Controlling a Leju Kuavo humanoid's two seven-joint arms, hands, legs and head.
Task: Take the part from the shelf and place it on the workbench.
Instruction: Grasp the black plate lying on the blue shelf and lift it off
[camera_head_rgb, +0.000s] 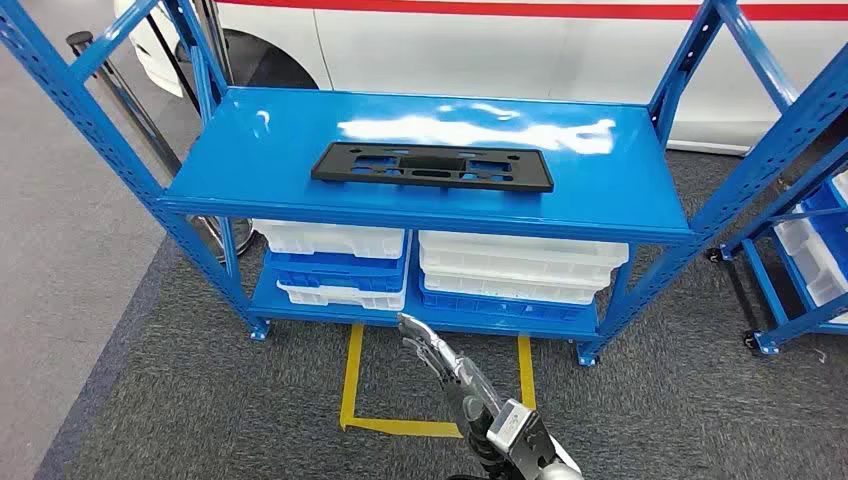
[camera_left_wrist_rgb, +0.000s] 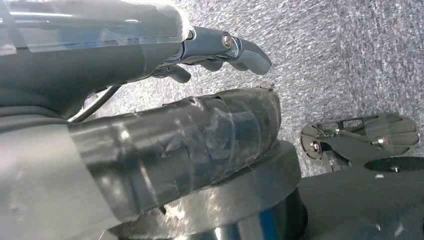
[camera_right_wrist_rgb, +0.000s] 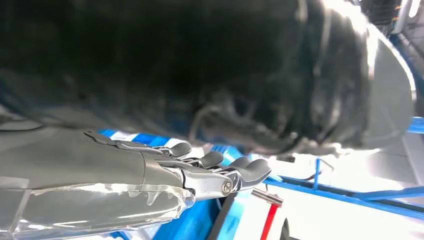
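Centrally in the head view, the flat black part (camera_head_rgb: 432, 166), rectangular with cutouts, lies on the blue shelf (camera_head_rgb: 250, 150). The right hand (camera_head_rgb: 428, 347) reaches up from the lower middle, fingers extended, holding nothing. The left hand (camera_left_wrist_rgb: 150, 90) hangs over the carpet, equally unladen.

A car workshop: blue steel shelving (camera_head_rgb: 430, 150) held plastic bins (camera_head_rgb: 520, 265), beside a white car (camera_head_rgb: 520, 45) on taped carpet.

Head view: from high up, looking forward and down at the blue shelf (camera_head_rgb: 430, 160), which fills the middle; grey carpet (camera_head_rgb: 200, 400) below, right hand (camera_head_rgb: 425, 345) reaching in from 6 o'clock. Left wrist view: very close behind the left hand (camera_left_wrist_rgb: 220, 50), looking down at the same grey carpet (camera_left_wrist_rgb: 340, 55). Right wrist view: turned about, very close behind the right hand (camera_right_wrist_rgb: 215, 170), with bits of the blue shelf (camera_right_wrist_rgb: 350, 192) blurry beyond, shared with the head view.
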